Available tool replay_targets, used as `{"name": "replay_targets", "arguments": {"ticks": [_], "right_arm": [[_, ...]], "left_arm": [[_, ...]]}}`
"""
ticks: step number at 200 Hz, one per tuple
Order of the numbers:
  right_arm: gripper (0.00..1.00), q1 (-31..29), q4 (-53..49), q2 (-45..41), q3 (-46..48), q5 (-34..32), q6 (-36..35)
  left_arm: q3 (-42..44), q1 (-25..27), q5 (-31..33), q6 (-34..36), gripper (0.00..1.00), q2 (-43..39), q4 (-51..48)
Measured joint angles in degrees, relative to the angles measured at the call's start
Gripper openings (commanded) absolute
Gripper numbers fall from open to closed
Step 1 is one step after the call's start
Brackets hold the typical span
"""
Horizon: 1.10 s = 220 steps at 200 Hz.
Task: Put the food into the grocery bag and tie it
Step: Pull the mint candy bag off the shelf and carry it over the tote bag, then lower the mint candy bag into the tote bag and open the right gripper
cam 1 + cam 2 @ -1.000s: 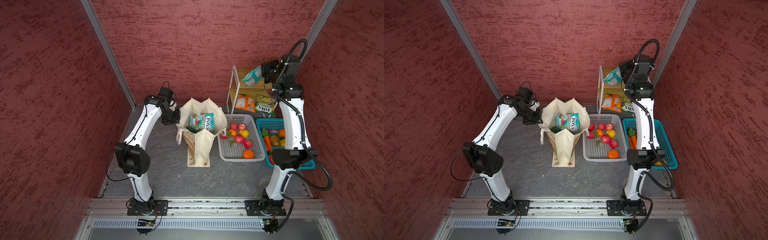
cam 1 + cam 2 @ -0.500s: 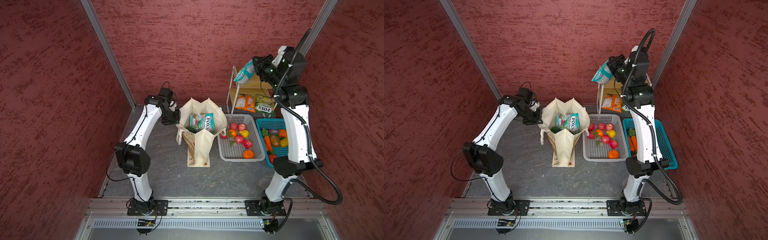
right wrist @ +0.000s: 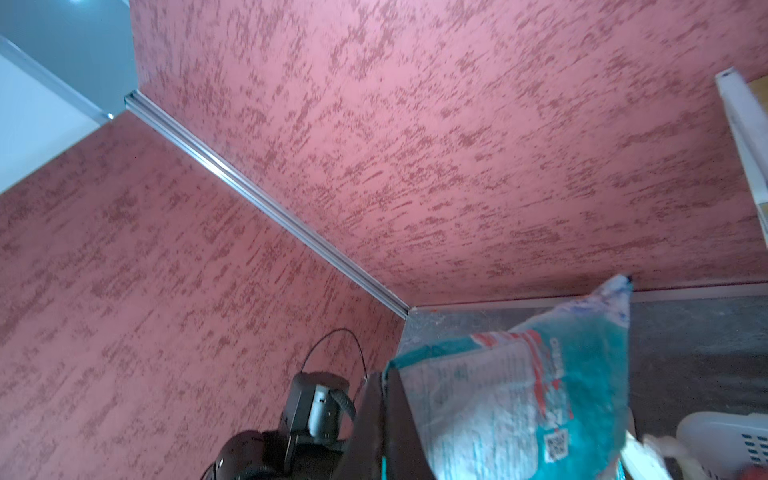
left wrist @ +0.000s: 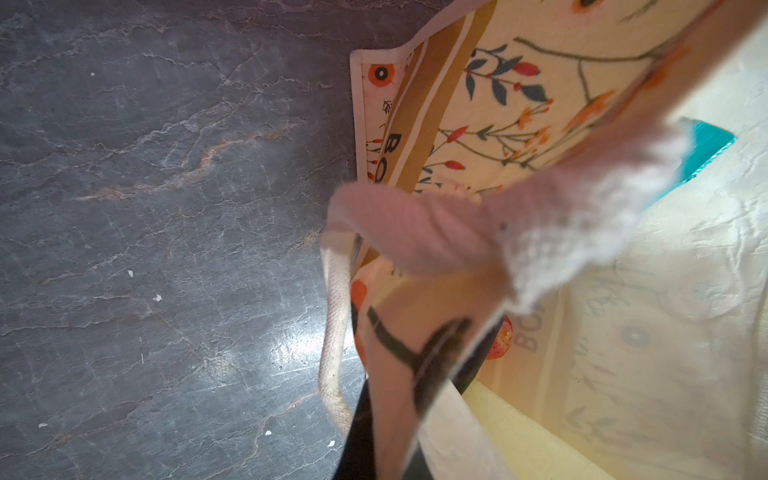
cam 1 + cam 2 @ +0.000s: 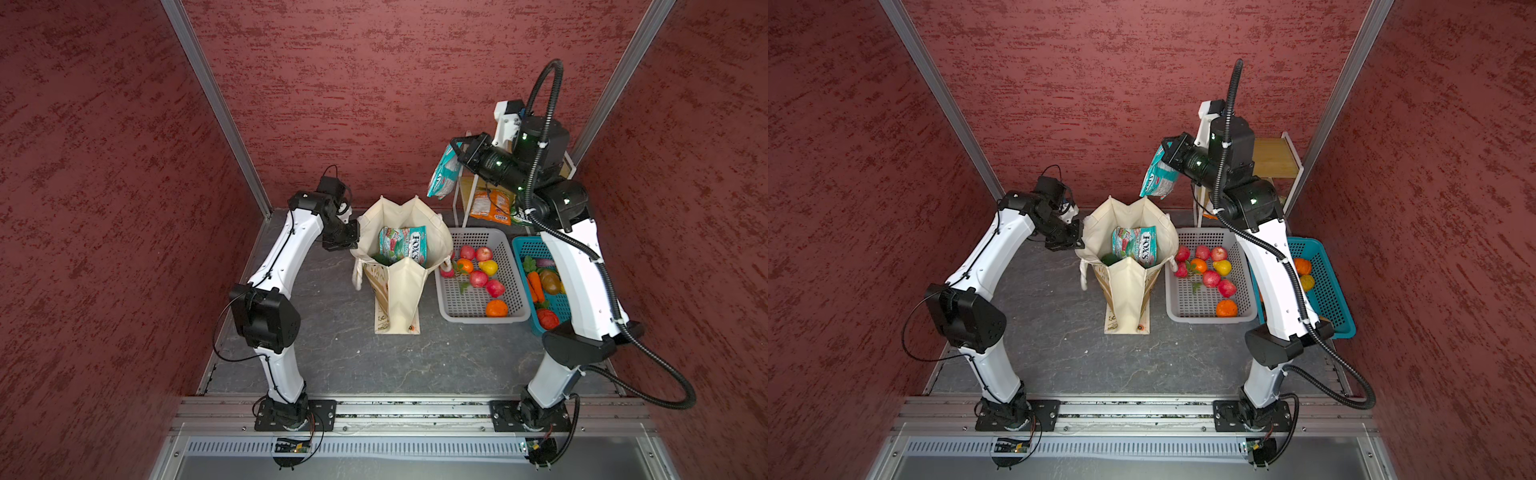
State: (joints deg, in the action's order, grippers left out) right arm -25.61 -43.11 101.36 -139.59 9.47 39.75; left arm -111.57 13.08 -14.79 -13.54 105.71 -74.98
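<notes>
2 grips at once: with left gripper [image 5: 352, 240], pinches the grocery bag [image 5: 399, 286] by its rim, spreading the mouth; with right gripper [image 5: 458, 154], clamps a teal FOX'S packet [image 5: 442, 176] dangling high near the far rim. Best carried over the opening's centre, lowered, then released.

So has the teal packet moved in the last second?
Yes. The packet, pinched in the right tool, went left in both top views: from over the shelf to past its left post, nearer the bag.
</notes>
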Motion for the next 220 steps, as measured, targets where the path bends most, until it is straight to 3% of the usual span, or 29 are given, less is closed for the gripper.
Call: {"name": "replay_targets", "arguments": {"ticks": [68, 220], "right_arm": [[0.00, -4.37, -0.22, 0.00, 9.70, 0.26, -2.91], [0.00, -7.69, 0.87, 4.61, 16.57, 2.67, -4.87]], "left_arm": [[0.00, 0.00, 0.00, -0.13, 0.02, 0.00, 0.02], [0.68, 0.00, 0.02, -0.15, 0.02, -0.02, 0.26]]}}
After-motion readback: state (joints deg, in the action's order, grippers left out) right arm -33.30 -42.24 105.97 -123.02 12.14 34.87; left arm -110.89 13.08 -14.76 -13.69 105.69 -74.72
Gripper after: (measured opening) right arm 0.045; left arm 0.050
